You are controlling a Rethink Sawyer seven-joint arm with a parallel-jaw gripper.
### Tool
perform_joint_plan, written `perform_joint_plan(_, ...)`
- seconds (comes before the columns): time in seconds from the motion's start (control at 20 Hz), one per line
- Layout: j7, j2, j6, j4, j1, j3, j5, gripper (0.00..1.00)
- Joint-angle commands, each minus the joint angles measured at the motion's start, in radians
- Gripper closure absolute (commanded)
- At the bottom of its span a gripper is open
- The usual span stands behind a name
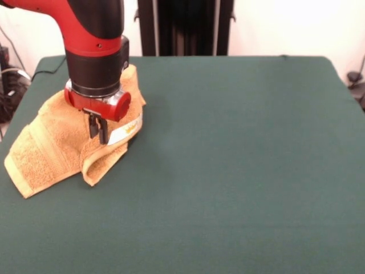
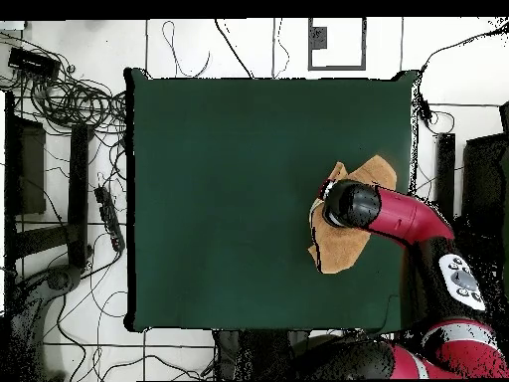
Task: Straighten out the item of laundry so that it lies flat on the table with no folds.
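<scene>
Gripper (image 1: 99, 130) lowered onto a folded towel (image 1: 54, 145) near a table (image 1: 239, 171) edge.

The towel lies crumpled near the table's left edge in the front view, toward the robot's side, one flap doubled over so that its white label (image 1: 126, 131) faces up. The arm (image 2: 403, 214) is down over it, and the dark fingers (image 1: 103, 131) stand close together at the fold beside the label; whether they pinch cloth cannot be told.

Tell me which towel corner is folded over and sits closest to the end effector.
The doubled-over flap of the towel, directly below the end effector; the corner at the picture's far left lies flat, farther away.
</scene>
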Motion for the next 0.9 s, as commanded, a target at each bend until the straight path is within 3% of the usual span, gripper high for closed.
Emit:
perform_joint_plan(0.05, 0.008, 0.087, -0.012, 0.103, 0.034, 0.120, -0.031, 1.00)
perform_joint_plan(0.4, 0.067, 0.027, 0.071, 0.110, 0.084, 0.095, 0.016, 1.00)
perform_joint_plan(0.9, 0.143, 0.008, 0.096, 0.120, 0.125, 0.076, 0.075, 1.00)
